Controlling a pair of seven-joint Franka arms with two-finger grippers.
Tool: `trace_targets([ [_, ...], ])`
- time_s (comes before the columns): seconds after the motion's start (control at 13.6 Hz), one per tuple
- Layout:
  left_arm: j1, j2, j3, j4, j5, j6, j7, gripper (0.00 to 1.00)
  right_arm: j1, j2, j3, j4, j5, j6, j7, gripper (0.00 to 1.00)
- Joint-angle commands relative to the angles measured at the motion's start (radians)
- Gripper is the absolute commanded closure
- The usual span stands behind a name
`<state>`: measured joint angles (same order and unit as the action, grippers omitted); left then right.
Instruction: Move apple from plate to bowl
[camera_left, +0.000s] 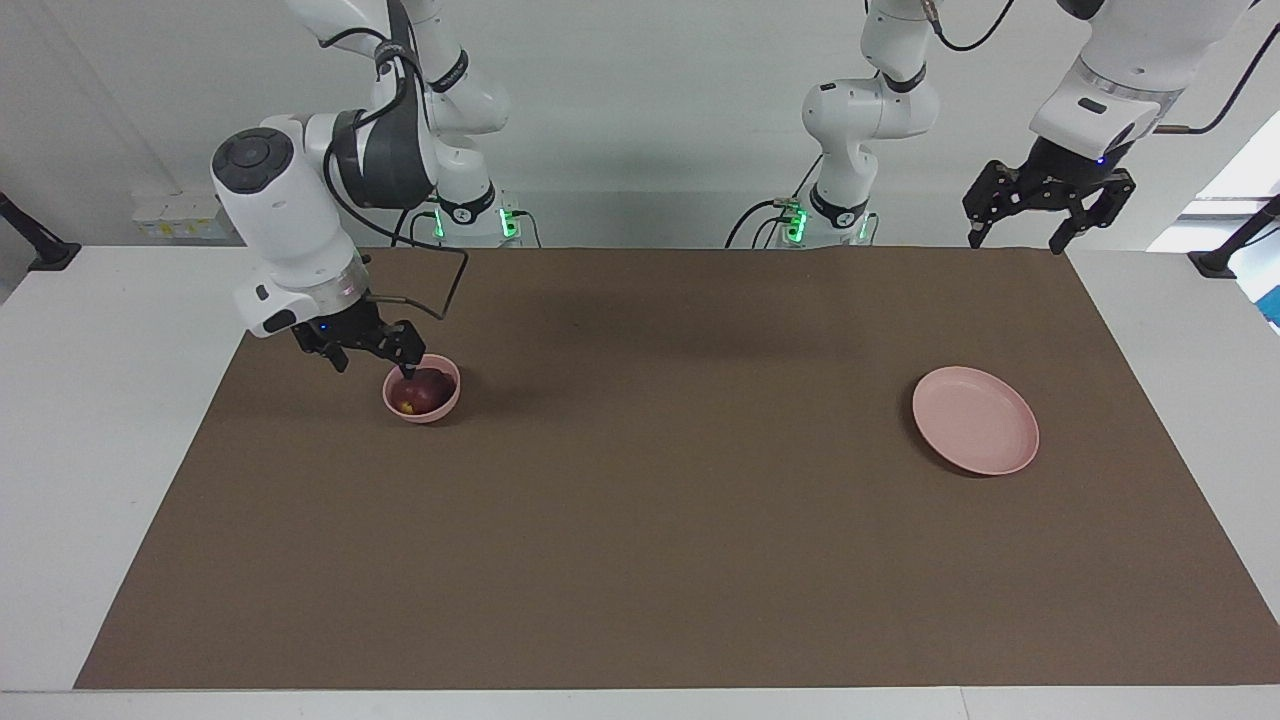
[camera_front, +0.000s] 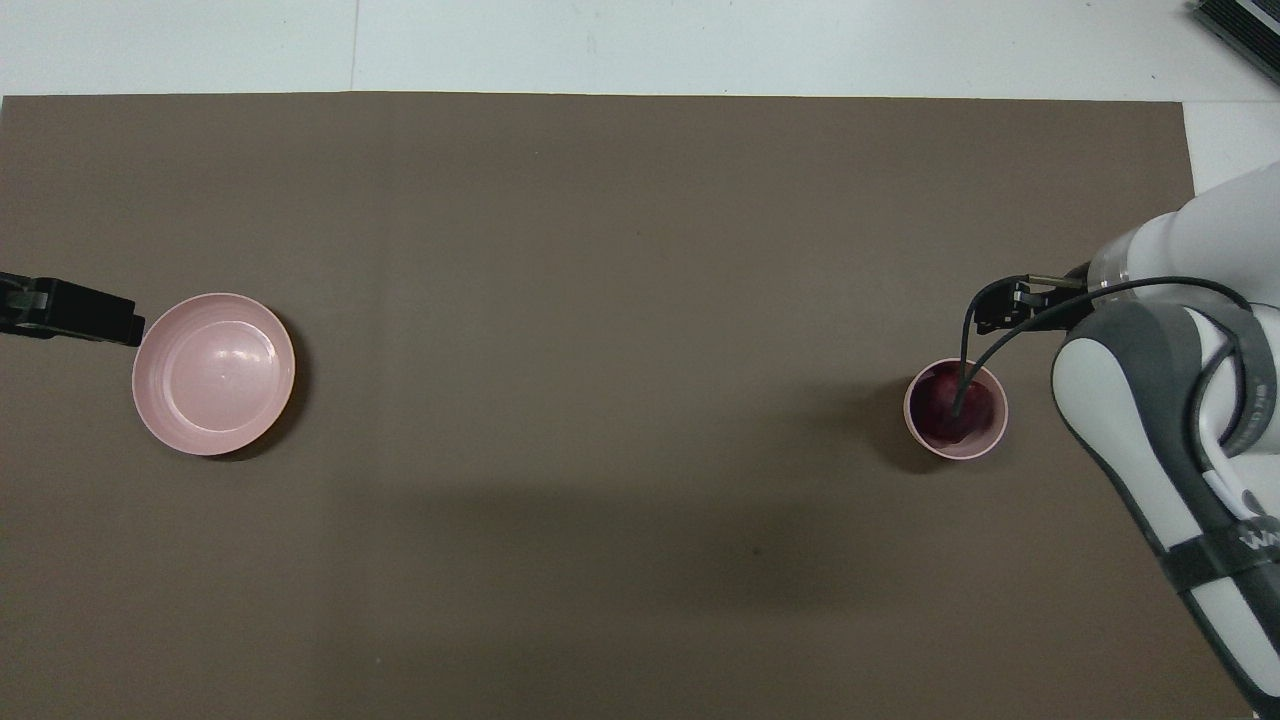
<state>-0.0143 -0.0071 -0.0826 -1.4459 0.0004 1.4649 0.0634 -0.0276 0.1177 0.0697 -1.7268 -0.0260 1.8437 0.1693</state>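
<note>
The dark red apple (camera_left: 428, 392) lies in the small pink bowl (camera_left: 449, 400) toward the right arm's end of the table; both also show in the overhead view, the apple (camera_front: 940, 405) filling the bowl (camera_front: 955, 452). My right gripper (camera_left: 375, 362) is open and empty, raised beside the bowl. In the overhead view it can be seen. The wide pink plate (camera_left: 975, 420) (camera_front: 213, 373) is empty toward the left arm's end. My left gripper (camera_left: 1015, 240) (camera_front: 70, 310) waits open, raised beside the plate.
A brown mat (camera_left: 640, 520) covers most of the white table (camera_left: 90, 400). A black cable (camera_front: 975, 340) from the right wrist hangs across the bowl in the overhead view.
</note>
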Motion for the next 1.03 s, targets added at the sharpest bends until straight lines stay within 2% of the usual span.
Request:
trace_targets([
  [0.0, -0.006, -0.007, 0.015, 0.007, -0.014, -0.018, 0.007, 0.00, -0.012, -0.032, 0.002, 0.107, 0.006, -0.113, -0.104, 0.00],
  [0.29, -0.004, -0.007, 0.015, 0.007, -0.014, -0.018, 0.007, 0.00, -0.017, -0.061, 0.001, 0.222, 0.035, -0.314, -0.125, 0.00],
  [0.44, -0.006, -0.007, 0.015, 0.007, -0.014, -0.018, 0.007, 0.00, -0.018, -0.067, -0.007, 0.236, 0.053, -0.360, -0.125, 0.00],
  [0.66, -0.004, -0.007, 0.015, 0.007, -0.014, -0.018, 0.007, 0.00, -0.046, -0.116, -0.016, 0.221, 0.094, -0.356, -0.126, 0.00],
  [0.96, -0.004, -0.007, 0.015, 0.007, -0.014, -0.018, 0.007, 0.00, -0.045, -0.118, -0.018, 0.213, 0.090, -0.353, -0.132, 0.00],
])
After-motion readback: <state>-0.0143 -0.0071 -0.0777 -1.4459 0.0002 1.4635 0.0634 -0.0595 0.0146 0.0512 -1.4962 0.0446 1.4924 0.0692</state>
